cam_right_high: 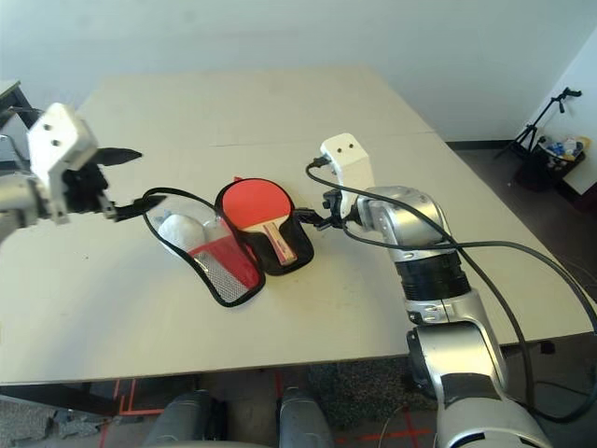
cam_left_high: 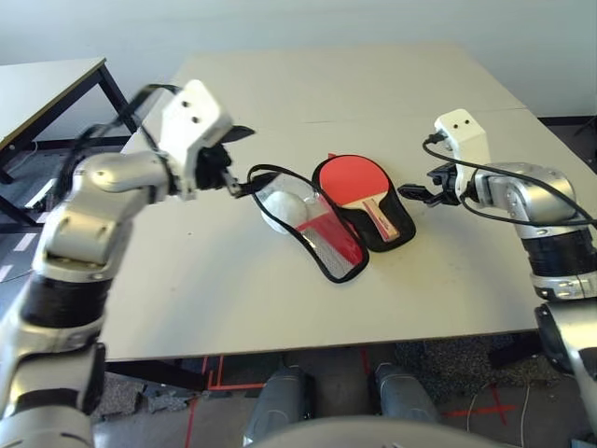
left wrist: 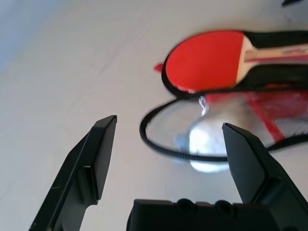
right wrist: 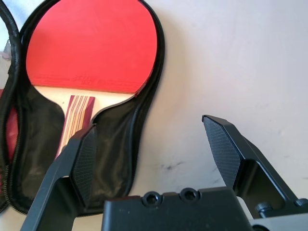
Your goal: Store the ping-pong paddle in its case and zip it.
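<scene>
A wide, pale beige table (cam_left_high: 233, 299) is seen, crossed by a thin seam toward its far side. Near its middle the case (cam_left_high: 378, 238) is laid open, black lining upward. The ping-pong paddle (cam_left_high: 354, 182) is rested in the right half, red face up, handle toward the near edge. The left flap, with clear and mesh panels, lies over a white rounded object.

Matt rubber paddle (right wrist: 91, 45) — fabric case (right wrist: 120, 144)
</scene>
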You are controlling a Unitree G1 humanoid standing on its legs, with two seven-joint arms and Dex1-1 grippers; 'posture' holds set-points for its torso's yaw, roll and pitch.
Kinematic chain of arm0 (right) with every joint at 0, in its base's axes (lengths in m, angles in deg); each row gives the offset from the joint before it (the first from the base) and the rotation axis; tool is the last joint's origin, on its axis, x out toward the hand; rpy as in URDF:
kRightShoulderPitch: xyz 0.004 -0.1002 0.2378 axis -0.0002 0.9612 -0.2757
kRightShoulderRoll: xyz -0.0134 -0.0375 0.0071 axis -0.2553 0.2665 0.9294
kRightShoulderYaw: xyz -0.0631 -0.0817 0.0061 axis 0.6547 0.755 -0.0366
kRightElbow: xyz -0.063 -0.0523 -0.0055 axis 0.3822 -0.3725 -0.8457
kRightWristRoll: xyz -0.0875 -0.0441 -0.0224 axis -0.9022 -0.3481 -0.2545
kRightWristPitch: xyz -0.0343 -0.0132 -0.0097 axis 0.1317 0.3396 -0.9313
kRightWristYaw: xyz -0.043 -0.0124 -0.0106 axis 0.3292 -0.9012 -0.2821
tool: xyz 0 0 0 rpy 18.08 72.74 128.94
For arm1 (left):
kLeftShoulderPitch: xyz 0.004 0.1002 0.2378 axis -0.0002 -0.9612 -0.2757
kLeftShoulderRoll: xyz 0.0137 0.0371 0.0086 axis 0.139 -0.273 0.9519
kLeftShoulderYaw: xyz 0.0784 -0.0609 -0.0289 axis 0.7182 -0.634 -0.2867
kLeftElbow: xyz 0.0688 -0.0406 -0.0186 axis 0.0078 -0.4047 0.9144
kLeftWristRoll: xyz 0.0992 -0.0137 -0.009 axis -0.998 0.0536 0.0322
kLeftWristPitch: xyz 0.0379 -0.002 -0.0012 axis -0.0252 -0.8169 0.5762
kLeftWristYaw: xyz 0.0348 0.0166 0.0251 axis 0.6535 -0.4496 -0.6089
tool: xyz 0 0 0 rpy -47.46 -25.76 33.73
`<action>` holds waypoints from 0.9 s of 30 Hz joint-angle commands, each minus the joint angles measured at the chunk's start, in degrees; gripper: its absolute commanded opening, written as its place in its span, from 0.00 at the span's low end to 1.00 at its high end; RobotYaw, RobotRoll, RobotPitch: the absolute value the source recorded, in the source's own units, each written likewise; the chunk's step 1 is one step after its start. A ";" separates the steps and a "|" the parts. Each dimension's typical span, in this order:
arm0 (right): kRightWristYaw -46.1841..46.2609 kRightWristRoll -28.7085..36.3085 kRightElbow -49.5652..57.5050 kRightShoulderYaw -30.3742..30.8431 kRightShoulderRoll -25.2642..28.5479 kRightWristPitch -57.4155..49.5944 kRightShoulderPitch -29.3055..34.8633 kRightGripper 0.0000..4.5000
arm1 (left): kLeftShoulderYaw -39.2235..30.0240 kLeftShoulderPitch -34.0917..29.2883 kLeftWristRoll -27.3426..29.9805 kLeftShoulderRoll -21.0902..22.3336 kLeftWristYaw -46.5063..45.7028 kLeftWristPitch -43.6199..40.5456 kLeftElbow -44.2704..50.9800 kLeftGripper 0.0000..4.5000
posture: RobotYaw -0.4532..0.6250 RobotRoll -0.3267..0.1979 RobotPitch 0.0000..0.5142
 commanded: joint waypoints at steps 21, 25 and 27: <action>2.18 -1.29 -6.23 -6.58 -1.33 10.60 -0.46 1.00 | 17.13 3.83 -6.69 -16.02 -1.85 2.71 -3.88 1.00 | 0.48 0.62 0.00; 3.84 -2.12 -8.76 -7.46 -1.01 11.64 -1.06 1.00 | 23.74 14.07 -8.24 -25.16 -1.72 4.37 -6.60 1.00 | 0.48 0.62 0.00; 4.12 -2.40 -9.36 -7.84 -1.01 12.50 -1.22 1.00 | 25.20 16.55 -9.13 -28.18 -1.91 5.13 -8.25 1.00 | 0.48 0.62 0.00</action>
